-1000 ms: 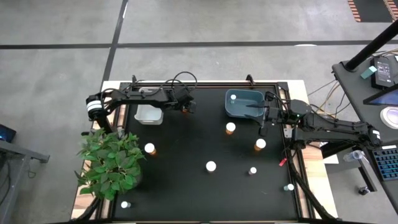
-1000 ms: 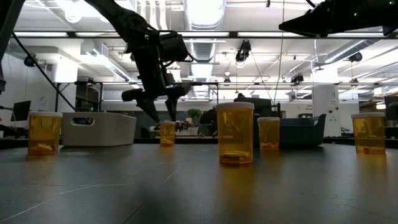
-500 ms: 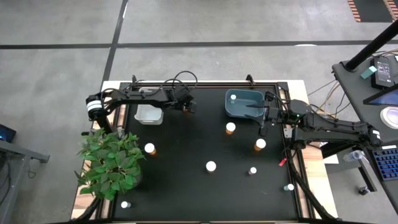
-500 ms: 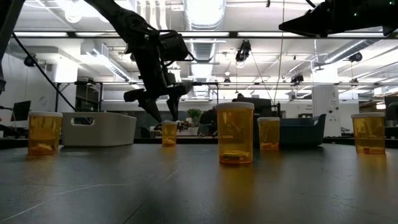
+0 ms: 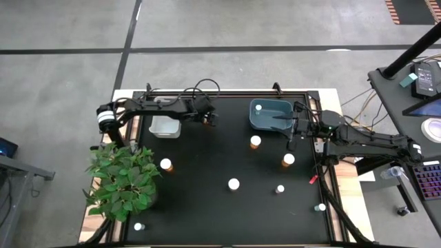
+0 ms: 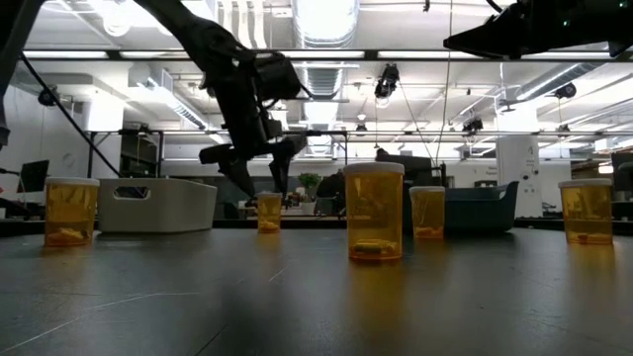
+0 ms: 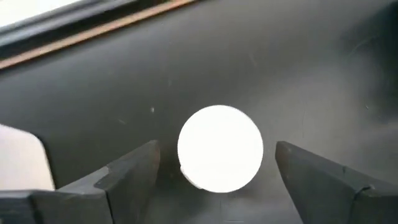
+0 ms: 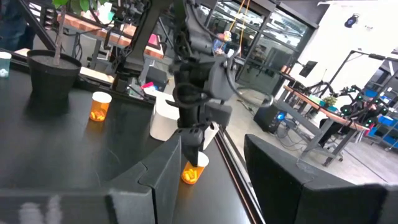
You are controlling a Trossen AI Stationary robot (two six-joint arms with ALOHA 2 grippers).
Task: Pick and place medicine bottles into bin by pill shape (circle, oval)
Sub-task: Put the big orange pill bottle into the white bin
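Note:
A small amber medicine bottle (image 6: 268, 212) with a white cap (image 7: 220, 148) stands upright on the black table by the far edge, to the right of the white bin (image 5: 165, 126). My left gripper (image 6: 261, 186) slants down over it, open. One finger stands on each side of the cap, and neither touches it. My right gripper (image 5: 291, 135) hangs level and open beside the blue bin (image 5: 270, 114), holding nothing. One white-capped bottle (image 5: 258, 108) lies in the blue bin.
Several more white-capped bottles stand on the table, among them three at mid-table (image 5: 255, 141), (image 5: 288, 160), (image 5: 233, 184) and one toward the left (image 5: 165, 164). A leafy potted plant (image 5: 122, 179) fills the near left corner. Cables and a desk lie beyond the right edge.
My left gripper has come a little lower and to the right over the amber bottle. The bottle has not moved.

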